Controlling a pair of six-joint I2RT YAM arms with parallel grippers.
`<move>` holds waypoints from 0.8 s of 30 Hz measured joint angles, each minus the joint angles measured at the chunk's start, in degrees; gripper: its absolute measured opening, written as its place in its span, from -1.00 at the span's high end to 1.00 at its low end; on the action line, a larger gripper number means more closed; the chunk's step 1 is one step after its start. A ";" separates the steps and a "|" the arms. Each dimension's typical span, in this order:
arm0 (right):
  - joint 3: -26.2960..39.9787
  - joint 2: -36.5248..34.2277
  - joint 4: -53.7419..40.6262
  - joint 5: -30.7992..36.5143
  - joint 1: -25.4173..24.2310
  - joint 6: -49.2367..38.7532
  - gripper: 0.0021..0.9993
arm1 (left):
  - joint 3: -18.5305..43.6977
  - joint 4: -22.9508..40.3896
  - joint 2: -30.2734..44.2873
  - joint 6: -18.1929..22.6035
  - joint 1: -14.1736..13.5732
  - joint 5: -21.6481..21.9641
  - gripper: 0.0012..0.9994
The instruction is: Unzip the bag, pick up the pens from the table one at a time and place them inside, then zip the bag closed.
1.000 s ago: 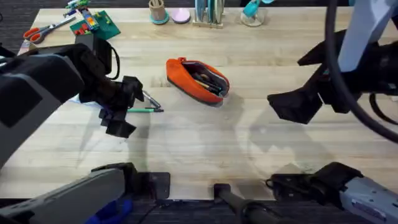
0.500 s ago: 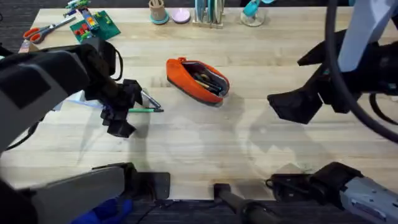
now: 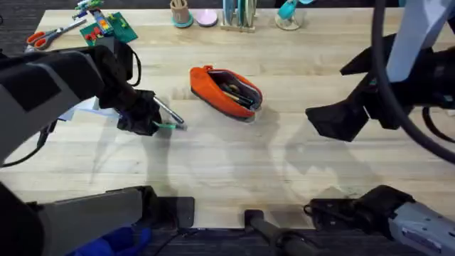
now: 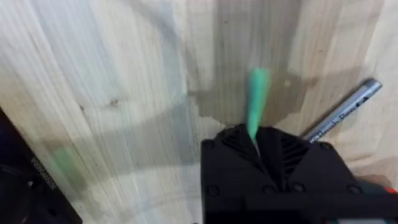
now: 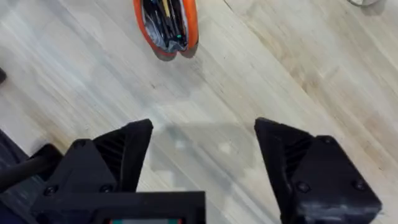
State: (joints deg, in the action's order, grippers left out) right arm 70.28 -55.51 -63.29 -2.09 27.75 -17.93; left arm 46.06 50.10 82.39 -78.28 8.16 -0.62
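The orange bag (image 3: pixel 213 87) lies unzipped near the middle of the table (image 3: pixel 234 171), with dark items inside; it also appears as the bag (image 5: pixel 189 18) in the right wrist view. The green pen (image 3: pixel 169 126) and the silver-grey pen (image 3: pixel 169 112) lie left of it. My left gripper (image 3: pixel 151 124) is down at the table, shut on the green pen (image 4: pixel 257 99), with the silver-grey pen (image 4: pixel 345 111) just beside its fingers. My right gripper (image 3: pixel 334 117) hovers open to the right of the bag, fingers (image 5: pixel 124 149) spread wide and empty.
Red-handled scissors (image 3: pixel 48 34) and a green board with small toys (image 3: pixel 108 27) sit at the back left. Cups and holders (image 3: pixel 180 13) line the back edge. A white sheet (image 3: pixel 87 108) lies under the left arm.
My left gripper has dropped onto the table and shut on the green pen. The right arm and the bag have not moved.
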 joint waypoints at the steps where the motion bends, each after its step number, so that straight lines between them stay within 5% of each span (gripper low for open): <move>1: 0.00 0.00 0.02 0.00 0.02 0.00 -0.99 | 0.18 0.05 0.14 -0.02 0.00 0.11 0.90; 13: 0.00 0.00 0.11 0.19 0.02 0.02 -0.99 | 0.22 0.07 0.18 0.25 0.00 0.15 0.91; 24: 0.00 0.00 0.20 0.39 0.00 0.15 -1.00 | 0.66 0.57 0.18 7.21 0.00 0.44 0.92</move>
State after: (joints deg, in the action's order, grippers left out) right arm 70.28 -55.51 -63.09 -1.69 27.75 -17.78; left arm 46.72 50.67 82.56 -71.07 8.16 -0.19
